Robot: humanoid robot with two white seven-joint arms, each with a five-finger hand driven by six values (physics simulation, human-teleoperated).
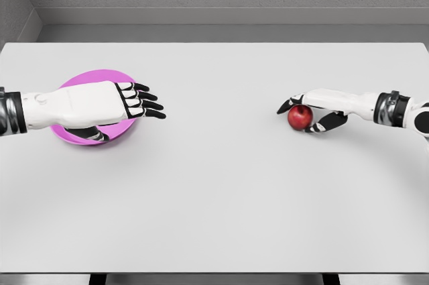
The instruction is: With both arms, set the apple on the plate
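My right hand [315,112] reaches in from the right and curls around the red apple [300,117], fingers arched over its top and thumb tucked under its near side, the fruit low on the white table [221,184]. Well apart, far over on the left, my left hand [110,105] hovers flat above the pink plate [80,82] (fingers stretched out, holding nothing), covering most of the dish.

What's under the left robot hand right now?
The pink plate lies under the left robot hand on the table. The hand and forearm cover the plate's middle, so anything there is hidden.
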